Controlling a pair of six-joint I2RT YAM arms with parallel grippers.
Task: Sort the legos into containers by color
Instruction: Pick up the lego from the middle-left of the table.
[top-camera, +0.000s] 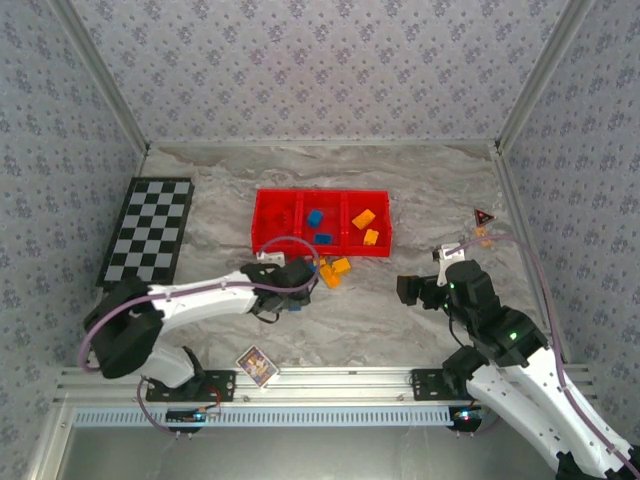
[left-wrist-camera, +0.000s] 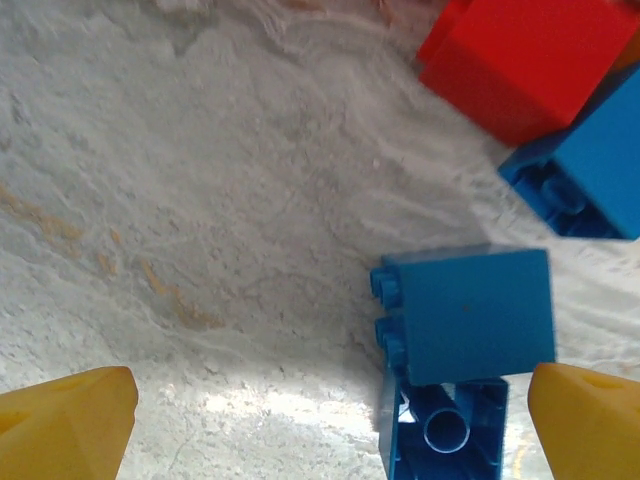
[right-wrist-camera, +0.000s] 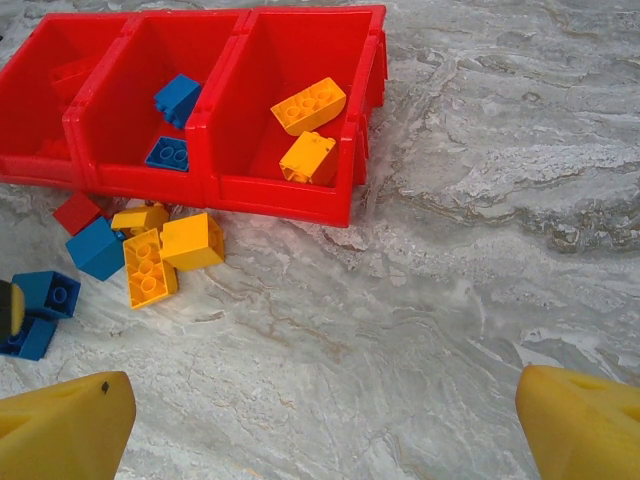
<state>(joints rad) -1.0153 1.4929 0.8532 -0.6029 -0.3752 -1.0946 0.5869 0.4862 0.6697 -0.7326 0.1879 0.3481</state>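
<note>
Blue lego half beyond bottom edge.

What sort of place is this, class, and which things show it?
Probably a robot test booth: a left arm and right arm bolted at the table edge, patterned walls close around, a checkered board.

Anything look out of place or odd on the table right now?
Nothing visibly mis-sorted in the tray. Loose bricks lie jumbled at its front wall, some tipped over. A small red-and-black thing sits apart, far to the right.
</note>
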